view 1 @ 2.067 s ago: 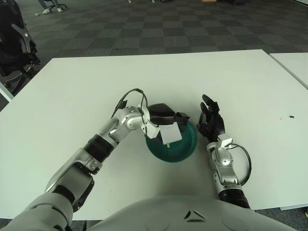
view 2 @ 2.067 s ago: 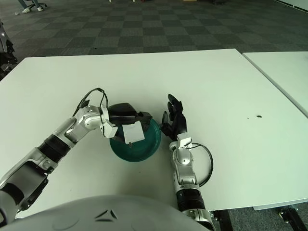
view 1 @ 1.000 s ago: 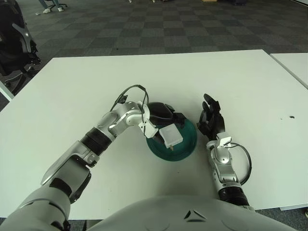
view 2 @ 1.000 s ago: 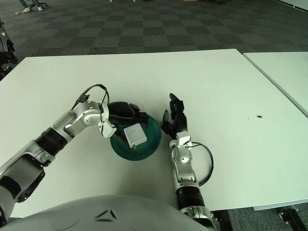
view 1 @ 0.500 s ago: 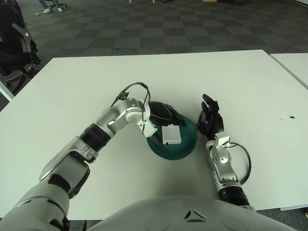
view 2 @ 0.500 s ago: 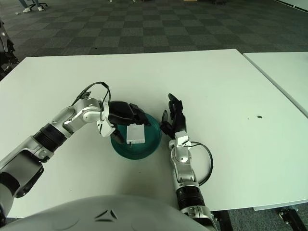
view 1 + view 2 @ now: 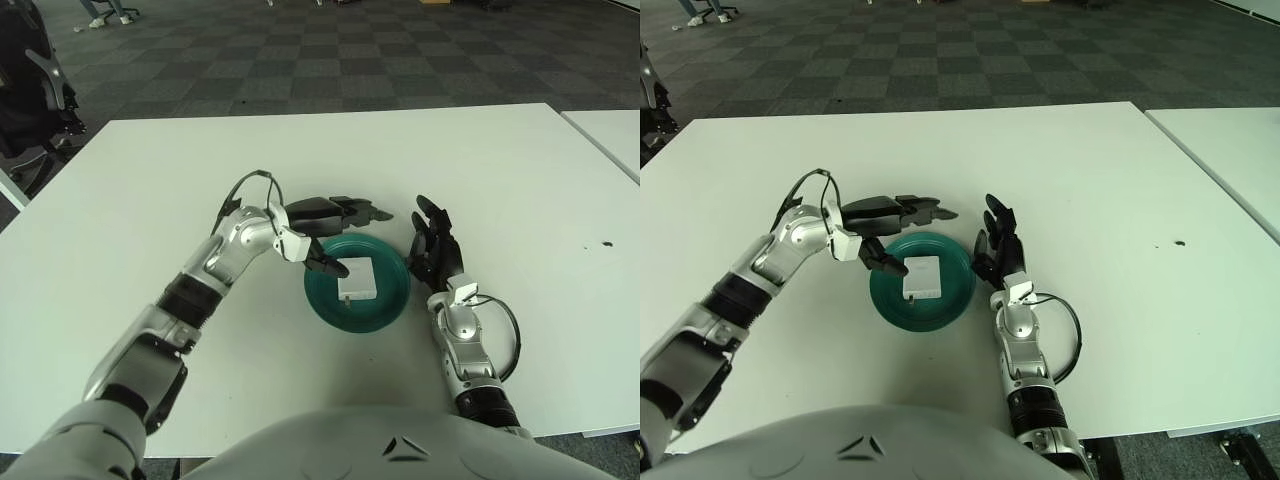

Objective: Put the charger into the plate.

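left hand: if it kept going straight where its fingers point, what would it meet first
Probably the right hand. The left hand, fingers open, points across the green plate's far rim toward it; depth is unclear.

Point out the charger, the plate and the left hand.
charger (image 7: pixel 357 280), left eye view, middle of its white top.
plate (image 7: pixel 385 310), left eye view, bare green rim.
left hand (image 7: pixel 330 222), left eye view, middle of the hand.

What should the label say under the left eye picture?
Left hand open over the green plate, white charger lying inside.
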Robot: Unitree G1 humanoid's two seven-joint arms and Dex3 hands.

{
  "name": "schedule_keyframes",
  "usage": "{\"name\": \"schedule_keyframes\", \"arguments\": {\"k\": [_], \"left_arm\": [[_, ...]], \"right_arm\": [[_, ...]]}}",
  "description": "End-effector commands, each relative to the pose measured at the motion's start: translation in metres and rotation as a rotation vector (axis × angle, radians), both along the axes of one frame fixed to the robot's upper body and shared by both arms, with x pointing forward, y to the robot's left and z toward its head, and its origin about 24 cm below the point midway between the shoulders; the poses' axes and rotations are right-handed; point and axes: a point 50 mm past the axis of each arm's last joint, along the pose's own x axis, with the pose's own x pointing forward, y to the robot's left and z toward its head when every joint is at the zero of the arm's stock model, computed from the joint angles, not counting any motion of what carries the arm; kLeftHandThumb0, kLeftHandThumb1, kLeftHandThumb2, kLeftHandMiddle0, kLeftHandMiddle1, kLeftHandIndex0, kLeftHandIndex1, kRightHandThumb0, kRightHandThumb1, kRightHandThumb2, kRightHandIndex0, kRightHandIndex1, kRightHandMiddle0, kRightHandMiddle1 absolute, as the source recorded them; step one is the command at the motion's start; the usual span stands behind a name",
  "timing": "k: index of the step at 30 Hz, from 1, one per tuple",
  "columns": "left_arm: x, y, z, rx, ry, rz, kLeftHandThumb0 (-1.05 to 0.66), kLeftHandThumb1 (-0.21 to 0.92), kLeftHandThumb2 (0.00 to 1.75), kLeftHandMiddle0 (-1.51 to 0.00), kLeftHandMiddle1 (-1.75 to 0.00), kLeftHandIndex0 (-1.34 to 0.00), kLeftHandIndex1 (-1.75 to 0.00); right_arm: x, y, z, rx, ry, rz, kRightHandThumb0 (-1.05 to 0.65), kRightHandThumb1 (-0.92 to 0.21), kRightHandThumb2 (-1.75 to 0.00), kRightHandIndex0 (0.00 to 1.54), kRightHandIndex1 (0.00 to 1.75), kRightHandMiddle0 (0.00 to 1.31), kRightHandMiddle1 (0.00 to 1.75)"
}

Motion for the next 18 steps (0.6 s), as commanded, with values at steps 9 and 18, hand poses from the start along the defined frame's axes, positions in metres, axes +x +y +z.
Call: {"name": "schedule_keyframes", "arguments": {"k": [9,18], "left_arm": [[-0.021,0.025,-0.019,-0.825,0.272,0.537,-1.05,0.92,0.85,-0.03,0.0,0.0,-0.02],[-0.028,0.034,-0.021,-1.03,0.413,0.759,-1.05,0.92,1.02,-0.02,0.0,-0.04,-0.05]], "right_arm": [[-0.042,-0.006,-0.053,0.083,0.334,-0.037,-0.78,-0.92,-0.8,0.17,0.0,0.0,0.41],[-0.042,-0.006,-0.052,0.08,0.345,-0.033,-0.79,-0.92,-0.81,0.15,0.0,0.0,0.41]]}}
